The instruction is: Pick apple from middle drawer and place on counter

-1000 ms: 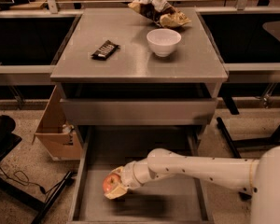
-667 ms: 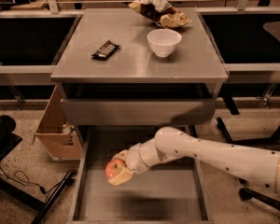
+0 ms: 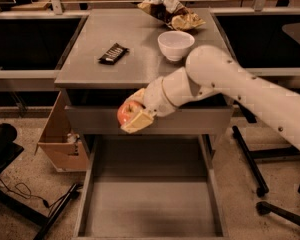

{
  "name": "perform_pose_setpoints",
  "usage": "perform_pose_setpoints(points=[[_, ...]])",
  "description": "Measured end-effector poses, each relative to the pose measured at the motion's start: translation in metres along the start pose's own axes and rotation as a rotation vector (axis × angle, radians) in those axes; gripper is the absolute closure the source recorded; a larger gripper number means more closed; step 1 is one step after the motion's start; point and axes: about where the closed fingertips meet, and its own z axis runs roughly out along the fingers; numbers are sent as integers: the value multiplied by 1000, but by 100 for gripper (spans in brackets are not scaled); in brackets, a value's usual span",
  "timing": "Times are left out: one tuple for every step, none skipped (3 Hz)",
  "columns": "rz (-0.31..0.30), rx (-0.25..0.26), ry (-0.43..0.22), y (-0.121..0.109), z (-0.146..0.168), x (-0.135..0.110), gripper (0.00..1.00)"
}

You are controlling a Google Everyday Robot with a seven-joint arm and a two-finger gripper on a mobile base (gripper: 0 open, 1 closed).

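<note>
Speckled flooring (image 3: 25, 139) surrounds the steel worktop (image 3: 85, 66).

1. Far left: an open cardboard box (image 3: 57, 144) stands on the floor against the cabinet side.
2. Worktop, left: a dark wrapped bar (image 3: 113, 53) lies flat, well back from the front edge. Its print appears too small to read.
3. Front edge: the gripper (image 3: 133, 112) hangs in front of the grey face panel (image 3: 190, 121), just below the worktop's front edge. Its fingers (image 3: 138, 122) are clamped on the apple (image 3: 125, 113).
4. Below: the middle drawer (image 3: 150, 204) is pulled fully out, its floor bare between low side walls.
5. Worktop, right: a white bowl (image 3: 176, 44) stands near crumpled snack bags (image 3: 171, 11) at the rear edge. Open surface remains between the bar and the bowl.
6. Right: the white arm (image 3: 240, 84) crosses the worktop's front corner.
</note>
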Motion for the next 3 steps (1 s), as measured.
perform_pose_setpoints(points=[[-25, 21, -3, -33, -43, -64, 100], [33, 125, -79, -98, -77, -139, 100], [16, 156, -111, -106, -94, -153, 100]])
